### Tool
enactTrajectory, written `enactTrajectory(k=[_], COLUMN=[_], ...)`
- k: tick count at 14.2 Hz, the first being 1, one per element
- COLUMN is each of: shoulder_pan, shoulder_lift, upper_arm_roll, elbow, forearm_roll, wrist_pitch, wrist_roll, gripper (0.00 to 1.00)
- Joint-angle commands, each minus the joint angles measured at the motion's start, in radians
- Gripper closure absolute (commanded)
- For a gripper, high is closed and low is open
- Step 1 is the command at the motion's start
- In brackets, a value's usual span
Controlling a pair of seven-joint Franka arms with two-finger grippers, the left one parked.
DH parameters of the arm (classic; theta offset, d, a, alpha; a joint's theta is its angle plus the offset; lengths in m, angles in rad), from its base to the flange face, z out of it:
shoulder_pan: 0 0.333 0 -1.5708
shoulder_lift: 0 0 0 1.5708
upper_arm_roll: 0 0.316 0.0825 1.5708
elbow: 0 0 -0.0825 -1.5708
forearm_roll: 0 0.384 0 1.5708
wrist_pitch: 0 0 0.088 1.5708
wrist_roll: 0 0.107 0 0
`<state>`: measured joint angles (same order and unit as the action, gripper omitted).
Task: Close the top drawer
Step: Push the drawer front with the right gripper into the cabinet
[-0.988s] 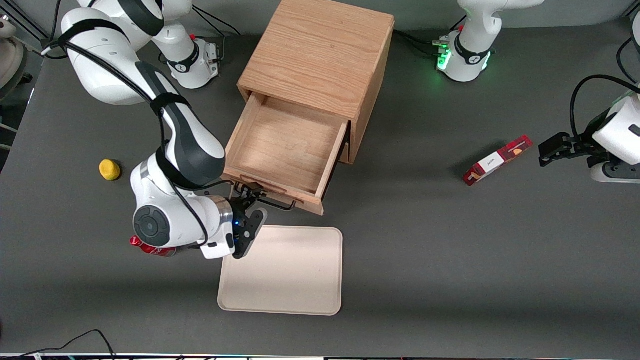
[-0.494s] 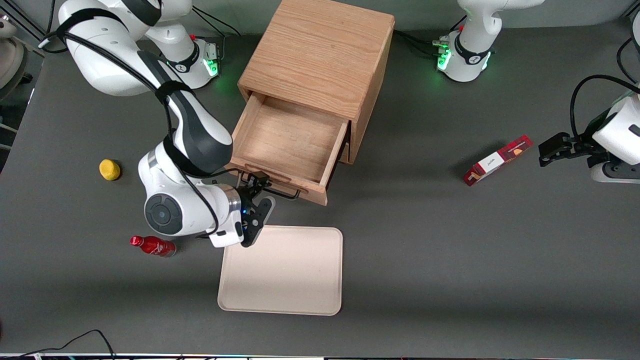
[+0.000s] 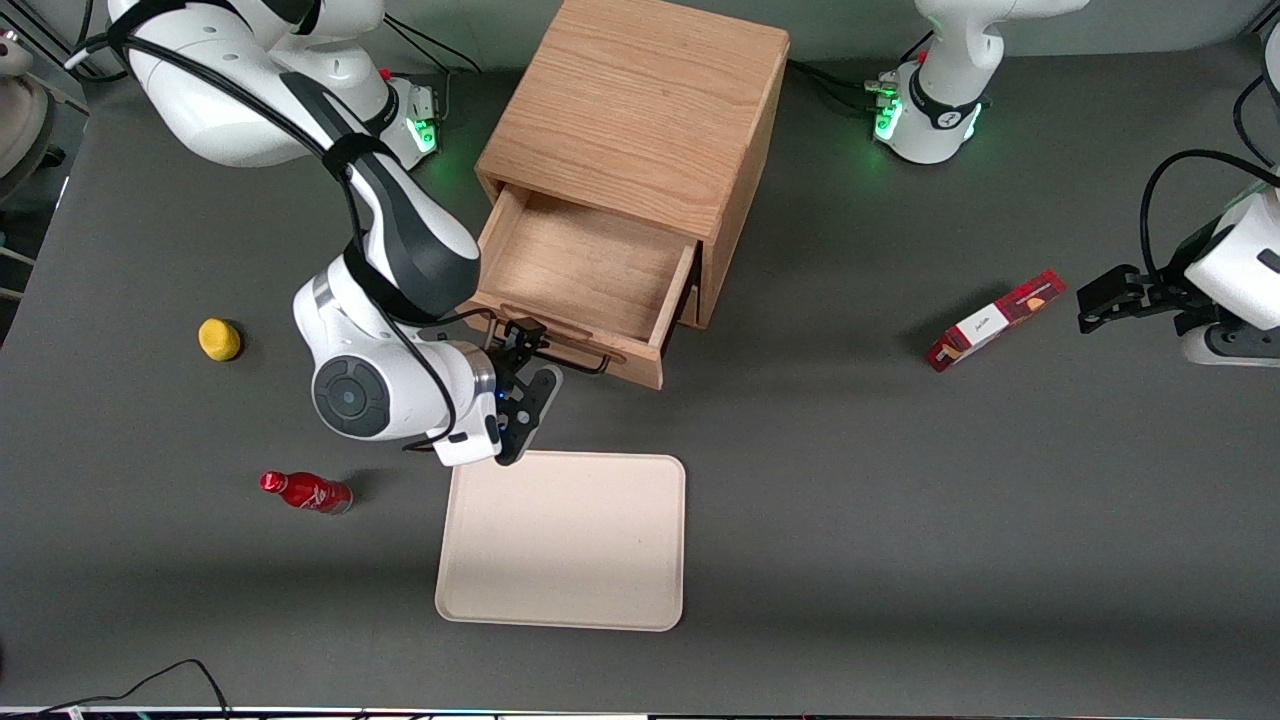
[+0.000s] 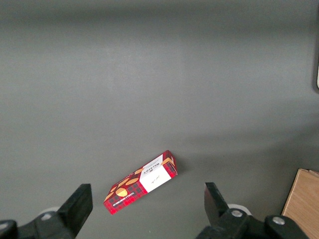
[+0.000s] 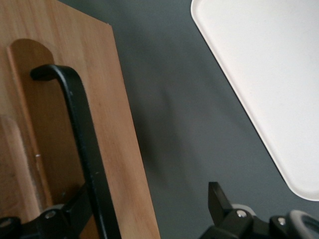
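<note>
The top drawer [image 3: 585, 270] of the oak cabinet [image 3: 640, 100] stands partly pulled out, and its inside is bare. Its thin black wire handle [image 3: 572, 361] runs across the grooved front [image 5: 117, 124] and also shows in the right wrist view [image 5: 82, 134]. My right gripper [image 3: 530, 362] is open at the drawer front, nearer the front camera than the drawer. In the right wrist view the gripper [image 5: 147, 204] has one finger [image 5: 75, 211] against the front by the handle. The other finger [image 5: 218, 196] hangs over the table, off the front's edge. The lower drawer is hidden under the top one.
A cream tray [image 3: 565, 540] lies on the table just nearer the camera than the gripper; its corner shows in the right wrist view [image 5: 259, 64]. A red bottle [image 3: 305, 492] and a yellow object [image 3: 219, 339] lie toward the working arm's end. A red box [image 3: 992, 320] lies toward the parked arm's end.
The drawer has slid partway into the cabinet. My gripper has moved with its front, away from the front camera and off the tray's edge. The red bottle has come into full view.
</note>
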<state>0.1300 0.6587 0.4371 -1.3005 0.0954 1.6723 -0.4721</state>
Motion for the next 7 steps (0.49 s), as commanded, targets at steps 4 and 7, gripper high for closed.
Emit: enactTrajectory(k=[4, 7], shoulder_pan=[-0.012, -0.013], shoulder_lift=[-0.076, -0.128], upper_arm_roll=[0.055, 0.077], elbow=[-0.114, -0.192], forearm_roll=[0.020, 0.033], wrist_pitch=[0.037, 0.085], wrist_roll=[0.084, 0.086], gripper=[0.00, 0.00])
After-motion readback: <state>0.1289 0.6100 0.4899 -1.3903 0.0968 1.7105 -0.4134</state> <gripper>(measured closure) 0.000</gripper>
